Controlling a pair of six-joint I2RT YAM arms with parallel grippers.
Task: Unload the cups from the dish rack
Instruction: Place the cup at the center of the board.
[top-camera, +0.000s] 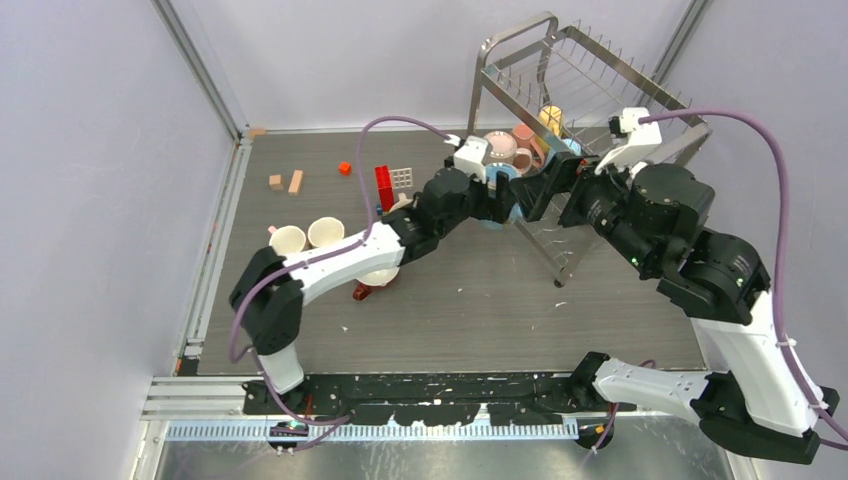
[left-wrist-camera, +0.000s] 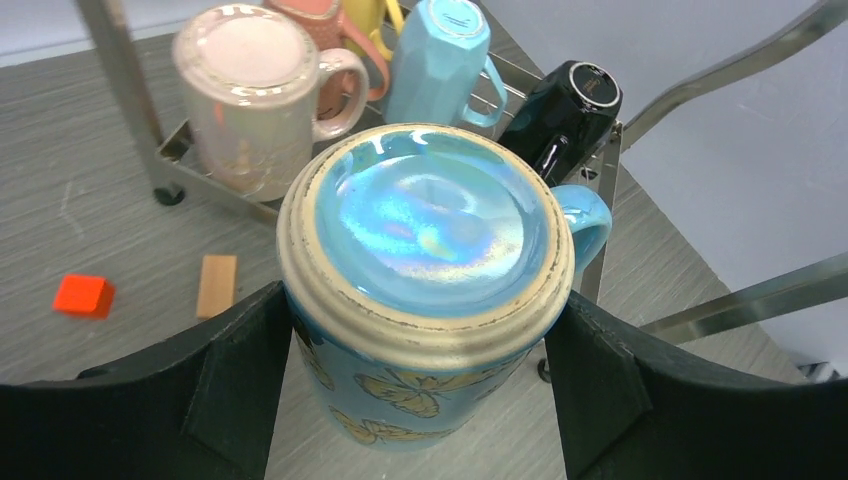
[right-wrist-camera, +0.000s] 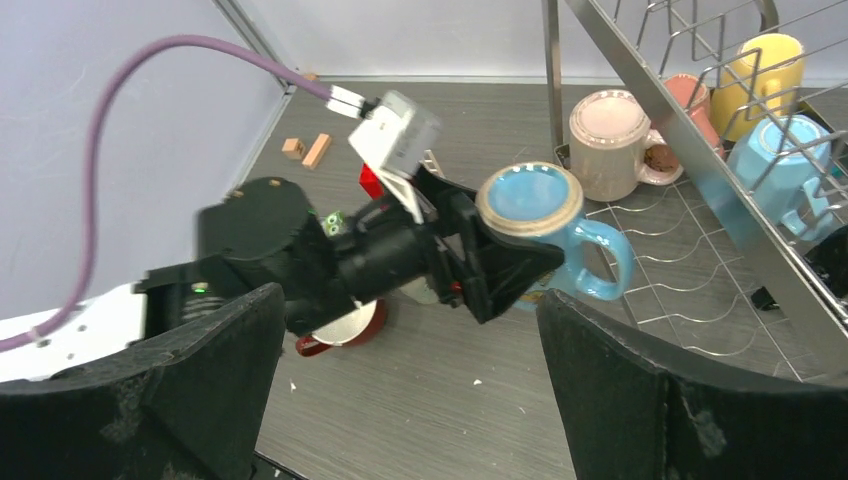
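Observation:
My left gripper is shut on a light blue cup with yellow butterflies, held upside down just in front of the dish rack, above the table. The same blue cup shows in the right wrist view with its handle toward the rack. In the rack's lower tier stand a beige-pink cup, a yellow cup, a faceted light blue cup and a black cup. My right gripper is open and empty, just right of the held cup.
Two cream cups stand on the table at the left, and a dark red cup sits under the left arm. Wooden blocks, an orange block and a red block lie further back.

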